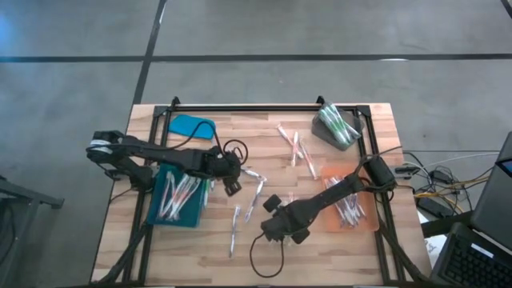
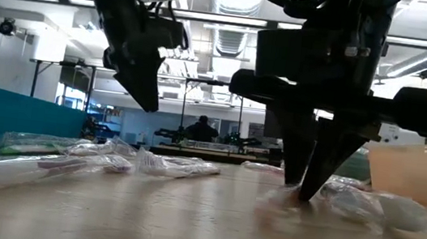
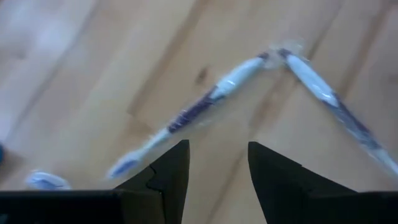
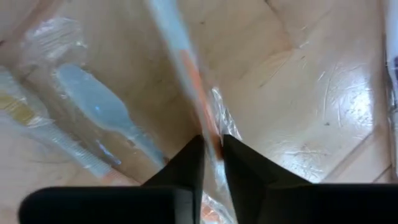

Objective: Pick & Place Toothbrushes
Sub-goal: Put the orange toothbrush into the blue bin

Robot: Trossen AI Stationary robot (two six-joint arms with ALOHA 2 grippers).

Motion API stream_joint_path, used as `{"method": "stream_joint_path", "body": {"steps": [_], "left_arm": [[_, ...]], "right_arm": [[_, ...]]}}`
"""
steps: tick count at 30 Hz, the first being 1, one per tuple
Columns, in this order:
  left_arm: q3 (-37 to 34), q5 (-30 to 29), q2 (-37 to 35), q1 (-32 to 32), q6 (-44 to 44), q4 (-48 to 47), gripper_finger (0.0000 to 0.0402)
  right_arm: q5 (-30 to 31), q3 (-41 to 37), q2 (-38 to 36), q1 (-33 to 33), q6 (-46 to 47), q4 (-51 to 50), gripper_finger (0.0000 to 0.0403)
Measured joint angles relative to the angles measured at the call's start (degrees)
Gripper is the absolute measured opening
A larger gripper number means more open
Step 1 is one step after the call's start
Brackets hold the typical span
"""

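Dark and close in the right wrist view, the right gripper (image 4: 212, 152) is pinched tight on a thin plastic-wrapped toothbrush with an orange-red handle (image 4: 189, 68), whose pale shaft runs up toward the top of the frame over the light wooden plank table (image 4: 317, 87). From above, this gripper (image 1: 274, 226) sits low and centre, just left of the flat orange tray (image 1: 370, 226) that carries more wrapped toothbrushes. Loose wrapped toothbrushes (image 1: 258, 194) lie scattered across the middle of the table, and others fill the dark green tray (image 1: 178, 218) at lower left and the grey bin (image 1: 336, 126) at upper right. Left of centre, the left gripper (image 1: 232, 182) hovers with its fingers (image 3: 171, 171) spread and empty above two white and dark blue wrapped toothbrushes (image 3: 205, 106). A bright blue cloth-like sheet (image 1: 192, 126) lies at upper left.
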Motion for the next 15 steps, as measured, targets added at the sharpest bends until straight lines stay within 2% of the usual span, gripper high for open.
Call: {"method": "stream_joint_path", "body": {"steps": [4,8,15], "left_arm": [[0.06,5.84,-0.02,0.00,-0.75,0.07,0.0168],[0.06,11.30,-0.11,0.00,-6.32,0.07,0.0167],[0.06,14.74,-0.11,0.00,-11.08,0.29,0.0167]], "right_arm": [[-0.19,-0.04,0.02,0.00,0.00,0.00,0.0019],[0.54,-0.04,-0.04,0.19,-0.10,-0.02,0.0018],[5.57,-0.19,-1.04,1.25,0.00,-1.05,0.0013]]}}
